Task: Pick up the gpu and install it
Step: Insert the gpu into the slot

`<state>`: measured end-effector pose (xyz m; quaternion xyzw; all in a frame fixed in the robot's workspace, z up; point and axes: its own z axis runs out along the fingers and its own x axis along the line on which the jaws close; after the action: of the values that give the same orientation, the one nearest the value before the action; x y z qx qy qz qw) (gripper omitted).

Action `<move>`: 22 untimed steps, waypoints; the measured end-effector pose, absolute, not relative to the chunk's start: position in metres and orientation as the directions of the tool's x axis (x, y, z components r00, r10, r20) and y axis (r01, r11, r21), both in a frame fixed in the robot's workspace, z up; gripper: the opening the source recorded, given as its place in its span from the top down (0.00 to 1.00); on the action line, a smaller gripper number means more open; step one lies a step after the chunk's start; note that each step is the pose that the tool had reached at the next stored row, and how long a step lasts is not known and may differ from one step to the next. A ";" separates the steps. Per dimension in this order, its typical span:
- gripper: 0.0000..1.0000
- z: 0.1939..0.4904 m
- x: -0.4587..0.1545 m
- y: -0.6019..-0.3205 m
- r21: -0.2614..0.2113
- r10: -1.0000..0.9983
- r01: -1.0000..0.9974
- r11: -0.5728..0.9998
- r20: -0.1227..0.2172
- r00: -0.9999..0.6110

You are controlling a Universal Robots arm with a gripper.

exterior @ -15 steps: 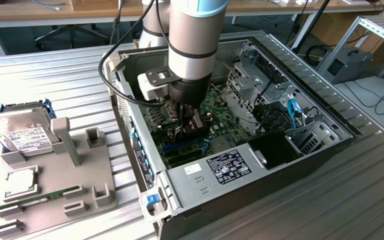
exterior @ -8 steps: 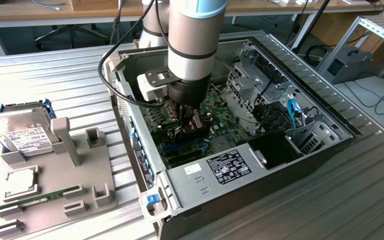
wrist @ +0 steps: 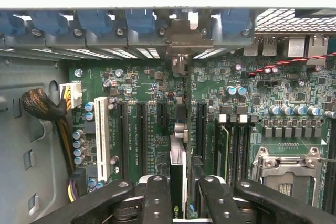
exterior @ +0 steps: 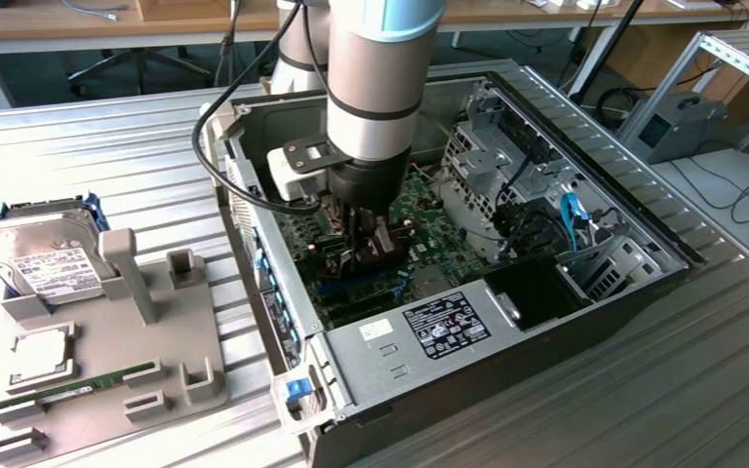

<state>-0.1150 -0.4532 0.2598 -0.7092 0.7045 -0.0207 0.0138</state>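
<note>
The black fingers (wrist: pixel 157 198) of the gripper (wrist: pixel 181 184) sit closest to the wrist camera. They are clenched on the gpu (wrist: pixel 178 148), one finger on each flat face. The card shows edge-on as a thin strip between them. Its long axis runs straight away from the fingers, toward the case's rear wall and the metal bracket (wrist: pixel 181 38) there. It stands upright on edge, in line with the slots on the green motherboard (wrist: pixel 152 85). It hangs over the gap between the short black slot (wrist: pixel 162 114) and the next long black slot (wrist: pixel 200 124). Whether its lower edge already touches a slot cannot be told.

Beyond the fingers there are one white slot (wrist: pixel 102 137) and at least three long black ones. There is one CPU socket (wrist: pixel 286 166) and one bundle of sleeved cables (wrist: pixel 42 106). Farthest off, a row of blue clips (wrist: pixel 94 22) lines the rear wall; about five can be counted.

In the exterior view, a grey parts holder (exterior: pixel 153 341) lies nearest, at the lower left of the frame. It carries one green memory stick (exterior: pixel 82 385), one square processor chip (exterior: pixel 39 356) and, further back, one silver hard drive (exterior: pixel 43 258). At centre frame the single arm (exterior: pixel 372 88) reaches down into the one open computer case (exterior: pixel 388 380), and the gripper is low over the board. The holder has no gpu on it, so I judge the pick-up done and the seating under way.
</note>
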 end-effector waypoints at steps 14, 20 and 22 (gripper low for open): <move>0.74 0.255 -0.115 -0.453 -0.049 -1.000 -0.999 -0.007 0.010 0.006; 0.60 0.255 -0.115 -0.453 -0.049 -1.000 -0.999 -0.007 0.010 0.006; 0.60 0.255 -0.115 -0.453 -0.049 -1.000 -0.999 -0.007 0.010 0.006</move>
<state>-0.1150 -0.4533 0.2553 -0.7092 0.7046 -0.0207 0.0137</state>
